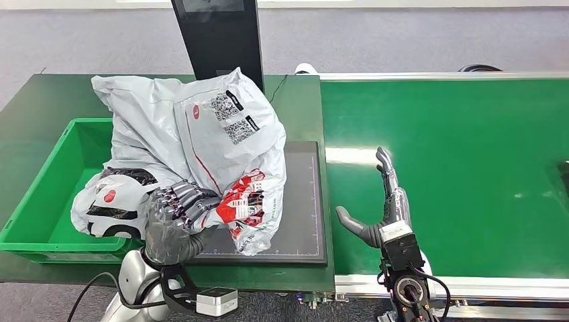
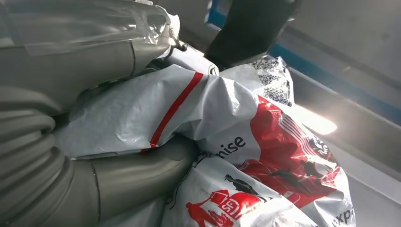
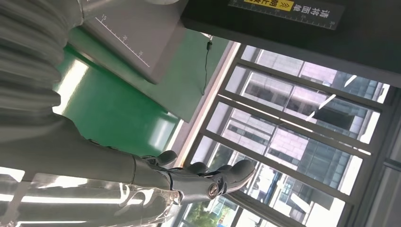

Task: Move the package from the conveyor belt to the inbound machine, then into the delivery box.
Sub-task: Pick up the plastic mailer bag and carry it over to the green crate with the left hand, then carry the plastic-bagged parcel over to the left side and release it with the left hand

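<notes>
- Head view: the left hand grips the lower edge of one grey package, a soft printed mailer bag. The bag drapes half over the dark platform of the inbound machine and half over the rim of the green delivery box.
- Head view: the right hand hovers over the conveyor belt with fingers spread and nothing in it.
- Head view, count: one package, one delivery box, one machine platform with a black upright column behind it, one belt, two hands.
- Left wrist view: thick grey fingers pinch crumpled plastic of the package, close by its red print and red stripe. The hold looks to be on loose film, not on the contents.
- Left wrist view, risk: I judge the film could slip out of the fingers, or the limp bag could sag and catch on the box rim so that part hangs outside.
- Right wrist view: the right hand is open and empty, with a corner of the machine platform and green surface beyond it.
- Right wrist view, risk: that hand is well apart from the bag, so it could not steady a slipping load.
</notes>
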You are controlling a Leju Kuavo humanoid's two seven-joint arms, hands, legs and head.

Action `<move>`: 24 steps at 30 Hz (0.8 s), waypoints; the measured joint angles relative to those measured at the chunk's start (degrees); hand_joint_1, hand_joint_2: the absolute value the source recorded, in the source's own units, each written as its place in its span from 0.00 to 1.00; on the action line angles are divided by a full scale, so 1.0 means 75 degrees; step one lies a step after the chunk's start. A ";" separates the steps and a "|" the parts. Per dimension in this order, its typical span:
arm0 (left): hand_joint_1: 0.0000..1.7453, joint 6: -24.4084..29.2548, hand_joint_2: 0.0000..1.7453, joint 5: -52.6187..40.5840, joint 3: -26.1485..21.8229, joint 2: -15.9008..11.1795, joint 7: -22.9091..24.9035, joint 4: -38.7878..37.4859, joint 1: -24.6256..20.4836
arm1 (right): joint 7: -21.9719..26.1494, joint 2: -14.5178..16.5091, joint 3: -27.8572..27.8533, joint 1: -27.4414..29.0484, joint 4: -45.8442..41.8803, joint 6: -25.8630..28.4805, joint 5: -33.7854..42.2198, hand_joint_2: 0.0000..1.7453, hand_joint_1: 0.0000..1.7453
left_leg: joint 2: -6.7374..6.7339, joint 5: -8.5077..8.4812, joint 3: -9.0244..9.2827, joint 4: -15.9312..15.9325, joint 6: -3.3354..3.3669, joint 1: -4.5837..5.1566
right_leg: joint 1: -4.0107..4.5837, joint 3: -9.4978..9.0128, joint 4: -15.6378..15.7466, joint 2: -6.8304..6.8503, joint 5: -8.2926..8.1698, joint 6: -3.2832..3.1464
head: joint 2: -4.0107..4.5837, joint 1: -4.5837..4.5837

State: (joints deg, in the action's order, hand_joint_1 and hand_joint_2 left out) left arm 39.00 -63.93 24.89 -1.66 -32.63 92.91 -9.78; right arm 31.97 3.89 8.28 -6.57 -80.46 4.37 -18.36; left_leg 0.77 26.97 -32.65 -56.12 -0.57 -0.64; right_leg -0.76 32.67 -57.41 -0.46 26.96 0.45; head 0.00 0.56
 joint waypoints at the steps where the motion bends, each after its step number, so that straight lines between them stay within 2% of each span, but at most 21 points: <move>1: 1.00 0.0005 1.00 -0.0160 -0.0066 0.0037 -0.0197 0.0081 0.0029 | 0.0004 0.0000 0.0000 -0.0001 0.0000 0.0001 0.0000 1.00 0.00 | 0.0000 0.0000 0.0000 0.0000 0.0000 0.0000 | 0.0000 0.0000 0.0000 0.0000 0.0000 0.0000 | 0.0000 0.0000; 3: 1.00 0.0011 1.00 -0.0624 -0.0262 0.0154 -0.0601 0.0315 0.0093 | 0.0030 0.0000 0.0000 -0.0005 0.0002 0.0008 0.0002 1.00 0.00 | 0.0000 0.0000 -0.0002 0.0000 0.0000 0.0000 | 0.0000 0.0002 0.0000 0.0000 0.0000 0.0000 | 0.0000 -0.0001; 5: 1.00 0.0011 1.00 -0.1146 -0.0485 0.0248 -0.0588 0.0522 0.0107 | 0.0081 0.0000 0.0000 -0.0008 0.0005 0.0050 0.0008 1.00 0.00 | 0.0001 0.0001 -0.0002 0.0000 0.0000 0.0000 | -0.0001 0.0004 0.0001 0.0000 0.0001 0.0000 | 0.0000 -0.0002; 7: 1.00 -0.0018 1.00 -0.1510 -0.0698 0.0241 0.0141 0.0552 0.0003 | 0.0114 -0.0002 -0.0001 0.0011 0.0001 0.0134 0.0017 1.00 0.00 | 0.0001 0.0001 -0.0002 0.0000 0.0000 0.0000 | 0.0000 0.0007 0.0002 0.0000 0.0001 0.0000 | 0.0000 -0.0001; 10: 1.00 -0.0374 1.00 -0.1730 -0.1021 0.0053 0.1804 0.0188 -0.0440 | 0.0115 -0.0009 -0.0047 0.0151 -0.0092 0.0246 0.0020 1.00 0.00 | 0.0007 -0.0004 0.0001 0.0001 -0.0001 -0.0002 | 0.0002 0.0004 0.0001 0.0001 -0.0001 -0.0002 | 0.0000 0.0000; 12: 1.00 -0.0639 1.00 -0.1698 -0.1286 -0.0098 0.2476 -0.0218 -0.0772 | 0.0112 -0.0015 -0.0112 0.0277 -0.0203 0.0280 0.0016 1.00 0.00 | 0.0002 -0.0008 0.0003 0.0002 -0.0003 -0.0006 | 0.0006 0.0004 -0.0001 -0.0004 -0.0005 -0.0007 | 0.0000 0.0000; 18: 1.00 -0.1330 1.00 -0.1441 -0.1982 -0.0425 0.3764 -0.1332 -0.1403 | 0.0047 -0.0036 -0.0235 0.0439 -0.0409 0.0254 -0.0073 1.00 0.00 | -0.0020 -0.0008 0.0000 0.0002 -0.0006 -0.0008 | 0.0008 0.0011 -0.0004 -0.0027 -0.0009 -0.0011 | 0.0000 0.0000; 24: 1.00 -0.1534 1.00 -0.0721 -0.3058 -0.0756 0.4156 -0.2657 -0.1589 | -0.0009 -0.0027 -0.0297 0.0481 -0.0443 0.0187 -0.0184 1.00 0.00 | -0.0029 -0.0004 -0.0004 0.0003 -0.0011 -0.0010 | 0.0010 0.0024 -0.0004 -0.0042 -0.0008 -0.0012 | 0.0000 -0.0002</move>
State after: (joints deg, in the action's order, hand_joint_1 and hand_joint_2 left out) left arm 27.49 -69.34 1.96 -7.33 -1.46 72.99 -21.70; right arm 31.90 3.69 6.06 -2.96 -83.78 5.78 -19.74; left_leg 0.55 26.94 -32.68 -56.10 -0.66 -0.72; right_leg -0.68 32.85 -57.44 -0.78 26.90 0.36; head 0.00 0.55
